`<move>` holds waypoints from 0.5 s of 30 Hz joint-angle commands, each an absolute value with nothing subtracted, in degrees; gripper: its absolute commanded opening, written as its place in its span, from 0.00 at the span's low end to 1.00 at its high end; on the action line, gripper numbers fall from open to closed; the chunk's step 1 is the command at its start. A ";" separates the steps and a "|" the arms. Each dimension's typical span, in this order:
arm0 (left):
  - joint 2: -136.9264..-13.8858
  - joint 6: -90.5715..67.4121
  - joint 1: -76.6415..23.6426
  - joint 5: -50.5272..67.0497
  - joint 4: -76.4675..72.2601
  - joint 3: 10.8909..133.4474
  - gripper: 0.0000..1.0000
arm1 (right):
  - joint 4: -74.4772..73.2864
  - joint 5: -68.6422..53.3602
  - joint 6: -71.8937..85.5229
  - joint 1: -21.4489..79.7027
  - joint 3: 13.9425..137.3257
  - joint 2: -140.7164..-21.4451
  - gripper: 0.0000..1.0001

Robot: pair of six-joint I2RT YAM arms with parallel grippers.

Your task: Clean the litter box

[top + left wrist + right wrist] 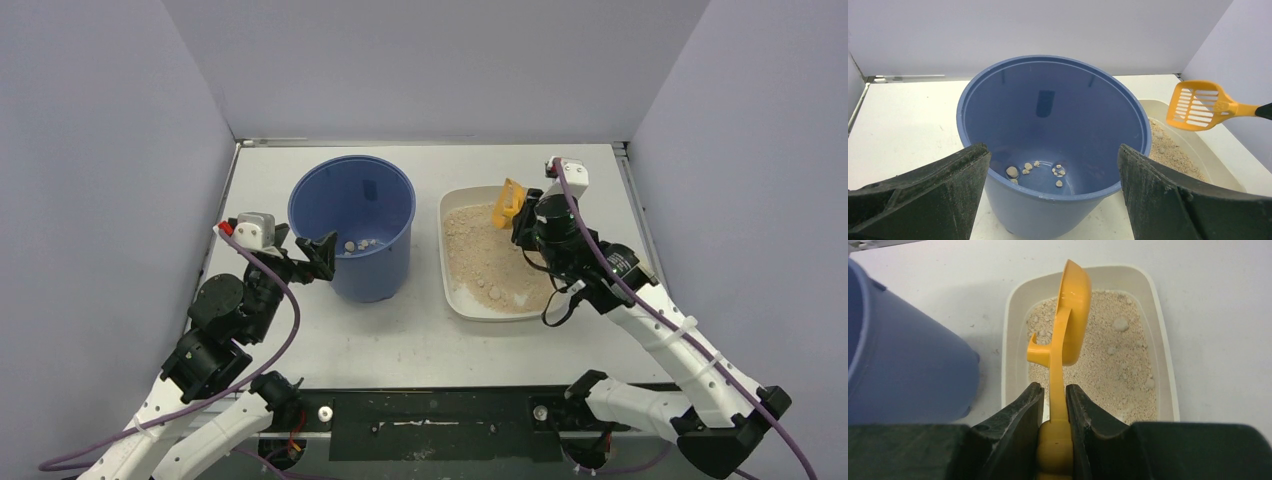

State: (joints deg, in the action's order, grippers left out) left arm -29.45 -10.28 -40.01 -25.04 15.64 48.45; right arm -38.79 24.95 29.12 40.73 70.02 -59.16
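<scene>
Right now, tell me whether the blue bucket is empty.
Nearly empty: the blue bucket stands upright with only a few small clumps on its floor.

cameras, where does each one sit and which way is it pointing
Top external: above and behind the arms, looking down on the table; both arms show, left gripper by the blue bucket, right gripper over the litter box.
Left wrist: on the left wrist, facing the back wall across the bucket's mouth; its open fingers fill the bottom corners.
Right wrist: on the right wrist, looking down along the orange scoop at the litter box; its fingers clamp the scoop's handle.
Shared: all three show bucket, scoop and litter box.
</scene>
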 commanded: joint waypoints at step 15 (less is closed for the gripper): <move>-29.03 -10.55 -39.79 -24.68 13.08 48.69 0.97 | -50.44 9.36 62.33 22.27 61.18 -53.82 0.00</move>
